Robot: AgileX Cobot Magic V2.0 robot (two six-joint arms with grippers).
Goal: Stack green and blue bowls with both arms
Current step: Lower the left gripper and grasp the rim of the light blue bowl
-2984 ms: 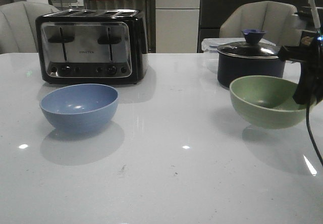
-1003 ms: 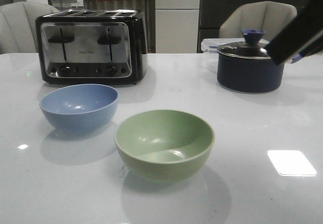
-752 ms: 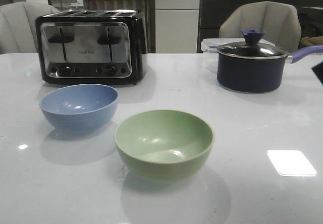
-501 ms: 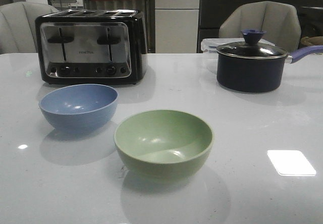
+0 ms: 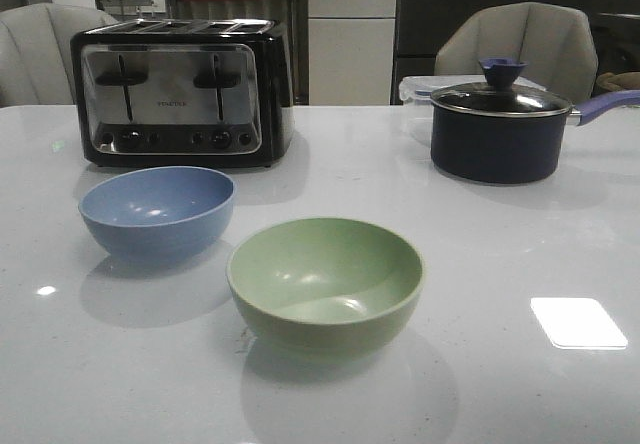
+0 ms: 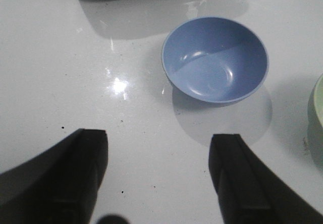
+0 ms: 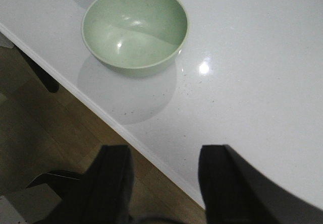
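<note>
Black fingers frame both wrist views, and we start there. Our left gripper [image 6: 159,178] is spread wide with nothing between its fingers, hanging above bare table [image 6: 60,82] short of the blue bowl [image 6: 215,58]. Our right gripper [image 7: 161,183] is likewise parted and empty, poised over the table's near edge, with the green bowl [image 7: 135,28] a little way beyond it on the white top.

Taking the green bowl [image 5: 325,282] as our landmark in the front view, it sits upright near the table's front centre. The blue bowl [image 5: 157,212] stands just beside it, to the left and slightly behind, apart rather than touching. Further behind that is a toaster [image 5: 180,89]; well behind and to the right of the green bowl is a dark lidded pot [image 5: 497,129].

We judge the task about half done: the two bowls are close together, but neither is nested in the other. What remains, as we read it, is for one arm to grasp a bowl, lift it and set it inside its neighbour.
</note>
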